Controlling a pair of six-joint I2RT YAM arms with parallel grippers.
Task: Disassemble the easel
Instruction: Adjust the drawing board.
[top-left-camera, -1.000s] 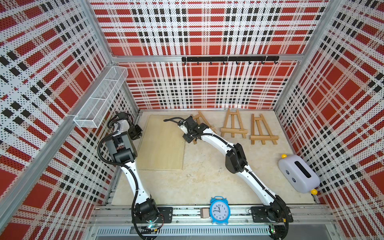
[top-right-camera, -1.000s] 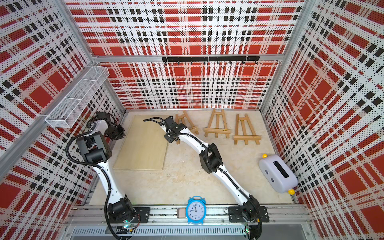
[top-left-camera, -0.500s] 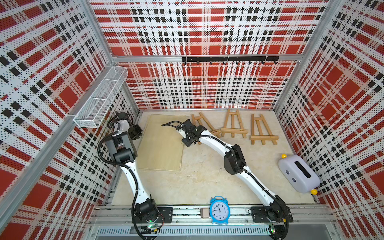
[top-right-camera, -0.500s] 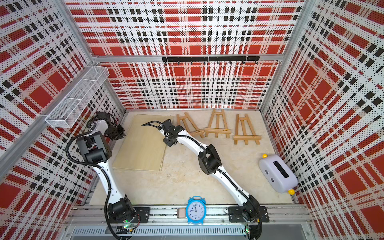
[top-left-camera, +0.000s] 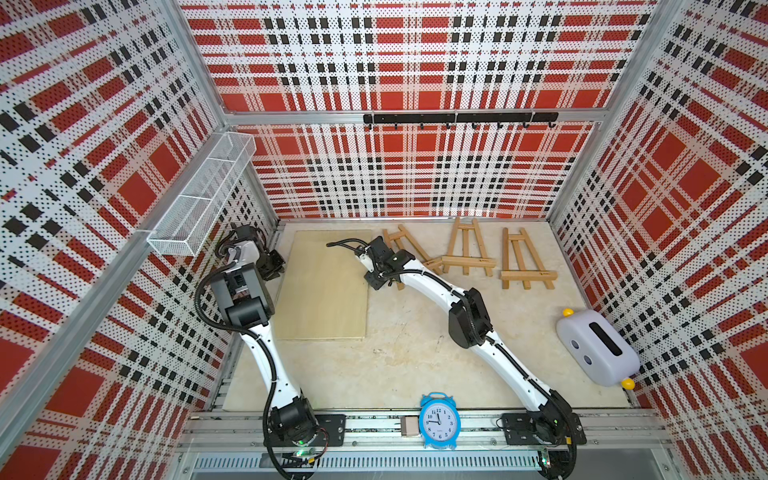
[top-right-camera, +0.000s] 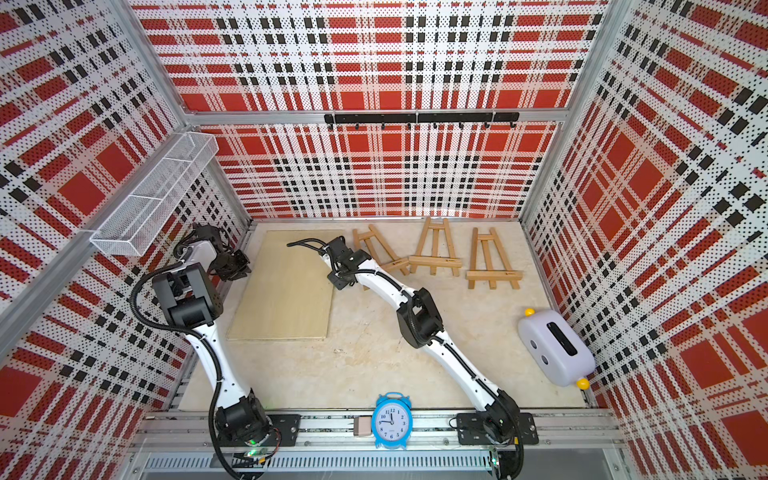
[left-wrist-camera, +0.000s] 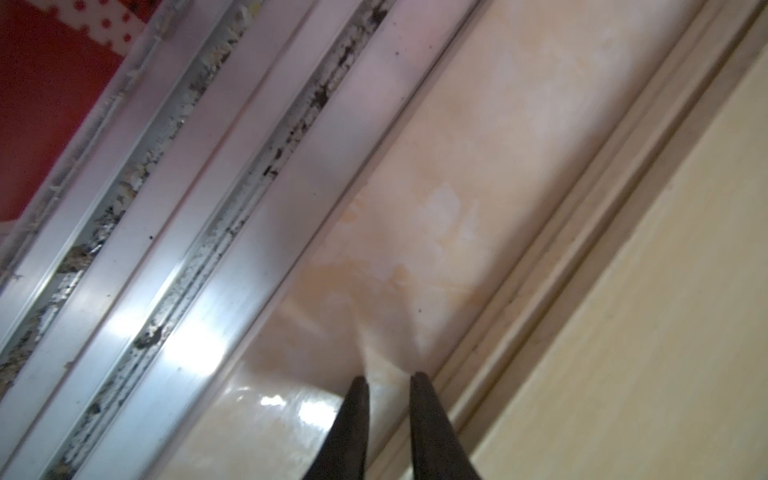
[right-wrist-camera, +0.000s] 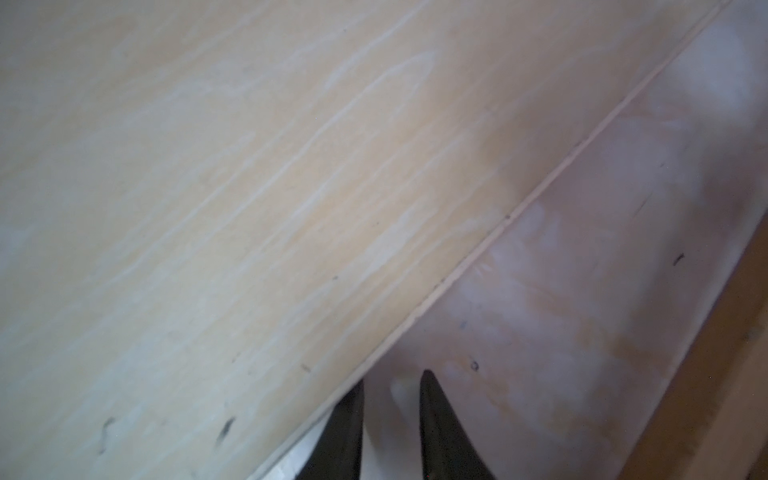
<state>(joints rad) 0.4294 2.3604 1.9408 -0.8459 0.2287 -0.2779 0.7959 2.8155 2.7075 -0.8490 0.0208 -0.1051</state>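
Wood throughout: logging the leftmost easel (top-left-camera: 409, 245) as lying flat at the far side of the tabletop (top-left-camera: 399, 365), just right of the plywood board (top-left-camera: 324, 286) and partly under the right arm. Noting it now largely uncovered. Noting also the right gripper (right-wrist-camera: 392, 386) at the board's right edge, jaws narrowly apart and gripping nothing. Judging the board as already set down flat and let go, so leaving the bare frame as the remaining job. Recording the long axis as running diagonally, top end toward far left, ledge end toward near right and seemingly touching the middle easel (top-left-camera: 467, 257). Logging that neighbour and the right easel (top-left-camera: 523, 266) as lying flat with tops toward the far wall. Finding the left gripper (left-wrist-camera: 388, 380) hanging at the far left beside the board's left edge, jaws slightly apart, empty.
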